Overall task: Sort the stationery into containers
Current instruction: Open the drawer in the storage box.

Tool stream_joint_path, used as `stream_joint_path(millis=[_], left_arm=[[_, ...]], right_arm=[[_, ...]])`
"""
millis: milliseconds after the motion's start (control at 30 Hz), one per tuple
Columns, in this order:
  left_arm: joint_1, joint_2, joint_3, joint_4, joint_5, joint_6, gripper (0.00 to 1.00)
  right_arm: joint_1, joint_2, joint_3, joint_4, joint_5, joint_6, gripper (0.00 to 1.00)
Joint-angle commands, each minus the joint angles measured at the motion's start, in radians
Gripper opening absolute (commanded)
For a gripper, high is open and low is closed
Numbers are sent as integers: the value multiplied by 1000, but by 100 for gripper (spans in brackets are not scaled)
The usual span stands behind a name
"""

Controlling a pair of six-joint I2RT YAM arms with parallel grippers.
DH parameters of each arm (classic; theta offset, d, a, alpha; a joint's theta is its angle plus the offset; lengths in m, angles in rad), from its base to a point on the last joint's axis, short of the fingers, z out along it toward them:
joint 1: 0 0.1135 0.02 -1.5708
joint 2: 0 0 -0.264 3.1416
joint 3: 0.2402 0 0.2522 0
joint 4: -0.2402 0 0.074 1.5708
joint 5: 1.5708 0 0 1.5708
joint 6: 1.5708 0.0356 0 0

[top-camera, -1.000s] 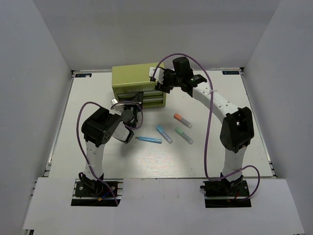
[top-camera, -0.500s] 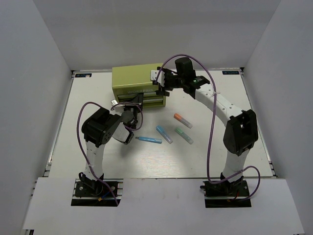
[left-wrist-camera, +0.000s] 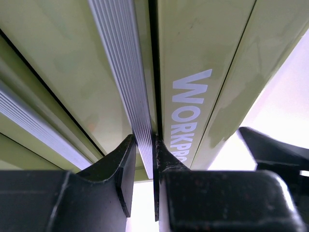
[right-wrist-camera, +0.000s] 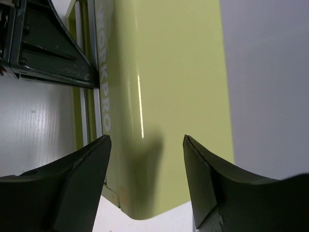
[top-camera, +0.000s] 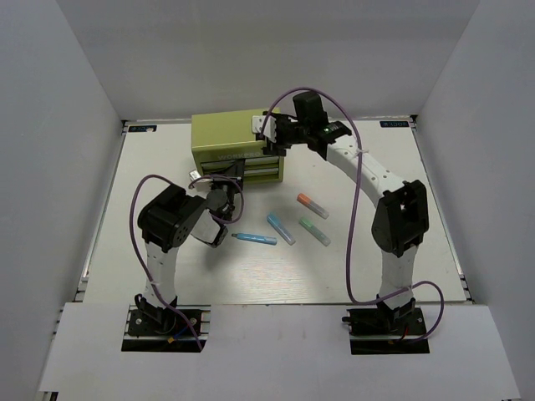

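- My left gripper [left-wrist-camera: 145,145] is clamped on the drawer rail [left-wrist-camera: 120,72]; I'd pull straight toward 6 o'clock.
- My right gripper [right-wrist-camera: 145,140] gapes over the tool chest [top-camera: 221,134], at 11 o'clock; I'd brace it.
- The pens [top-camera: 280,229] lie at its 5 o'clock.

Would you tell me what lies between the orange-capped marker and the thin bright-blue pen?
The short light-blue marker pen lies there, as the top external view shows.

The chest [left-wrist-camera: 203,58] overruns the left wrist view, its lettering ending behind the left gripper [left-wrist-camera: 145,145]. From above, the right gripper [top-camera: 267,134] hides its corner.
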Motion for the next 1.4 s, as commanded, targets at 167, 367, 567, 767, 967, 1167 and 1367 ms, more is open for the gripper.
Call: stream_joint_path(millis=[167,367,567,767,967,1167,1367], left_arm=[[-1,-34,-84,329,-11,38,0],[-1,-52,-113,329,7,38,0],[-11,-92,-142,329,27,38,0],[-29,-153,-208,329,61,47,0],[-49,-218,-288,329,72,47,0],[-58,-265,-325,310,70,47,0],[-58,-275,-334,274,70,47,21]], right_arm=[[0,52,64,-103,42,-36,62],[2,89,86,-97,122,-1,57],[3,127,132,-103,199,41,56],[3,144,138,-94,248,65,56],[-1,160,153,-88,277,85,56],[3,170,172,-92,291,97,56],[0,120,134,-100,230,90,82]])
